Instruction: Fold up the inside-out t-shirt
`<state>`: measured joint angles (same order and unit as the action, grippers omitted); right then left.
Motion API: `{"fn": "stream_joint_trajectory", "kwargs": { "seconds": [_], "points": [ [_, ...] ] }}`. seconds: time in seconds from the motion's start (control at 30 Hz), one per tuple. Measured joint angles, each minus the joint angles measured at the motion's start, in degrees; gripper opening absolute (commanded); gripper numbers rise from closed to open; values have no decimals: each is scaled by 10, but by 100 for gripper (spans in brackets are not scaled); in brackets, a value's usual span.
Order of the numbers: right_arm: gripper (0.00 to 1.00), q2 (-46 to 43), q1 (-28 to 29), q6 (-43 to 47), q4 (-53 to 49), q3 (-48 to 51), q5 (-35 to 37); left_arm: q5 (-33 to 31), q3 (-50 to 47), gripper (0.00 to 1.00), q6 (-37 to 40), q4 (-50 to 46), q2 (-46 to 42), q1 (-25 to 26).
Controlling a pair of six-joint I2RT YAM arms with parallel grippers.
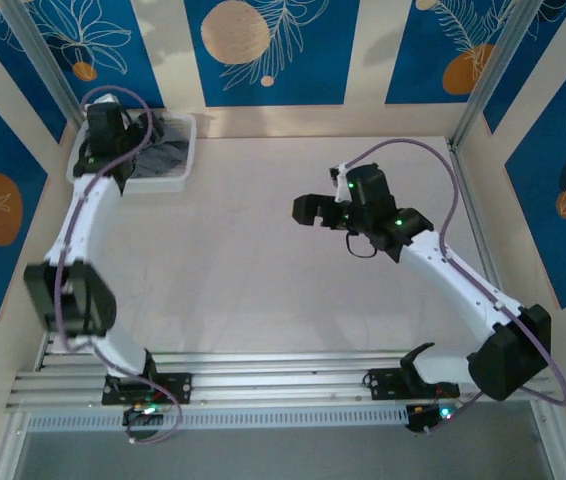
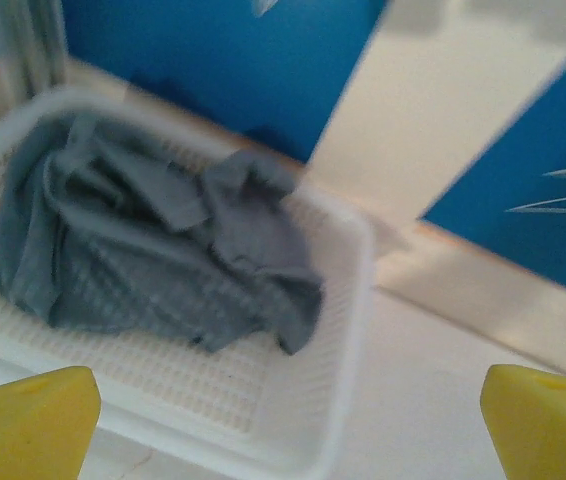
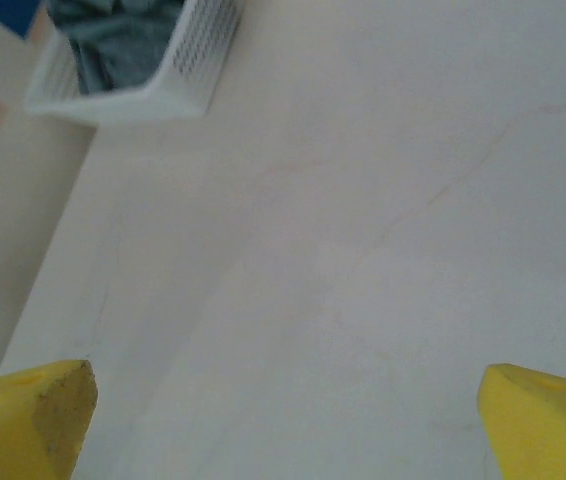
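Pale off-white counter (image 1: 263,270) carries everything. White plastic mesh basket (image 1: 185,160) sits at its far left corner. Dark grey thin-fabric t-shirt (image 2: 163,250) lies crumpled in a heap inside that basket, not on the counter, nothing folded yet.

My left jaws hover over the basket by its rim, wide apart and holding nothing, with the shirt ahead and below. My right jaws hang over the middle of the counter, also wide apart and empty, well apart from the basket.

Step in hand, as I judge it, is getting the shirt out. To do it well:
- Drop the left jaws onto a raised ridge of the heap.
- Pinch a bunched fold, not the mesh.
- Lift straight up clear of the rim so the basket doesn't drag along.
- Carry it to open counter, where the right jaws can take a second edge for spreading.
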<state>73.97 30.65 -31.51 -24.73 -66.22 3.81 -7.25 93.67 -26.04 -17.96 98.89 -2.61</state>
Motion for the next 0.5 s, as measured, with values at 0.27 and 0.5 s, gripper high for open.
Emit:
{"fn": "stream_joint_trajectory", "kwargs": {
  "seconds": [0.27, 0.5],
  "points": [
    [100, 10, 20, 0, -54, -2, -7, 52, 320, 99, -17, -135, 340, -46],
    [100, 71, 27, 4, -86, -27, -13, 141, 440, 70, -11, -95, 476, -50]
  ]
}}
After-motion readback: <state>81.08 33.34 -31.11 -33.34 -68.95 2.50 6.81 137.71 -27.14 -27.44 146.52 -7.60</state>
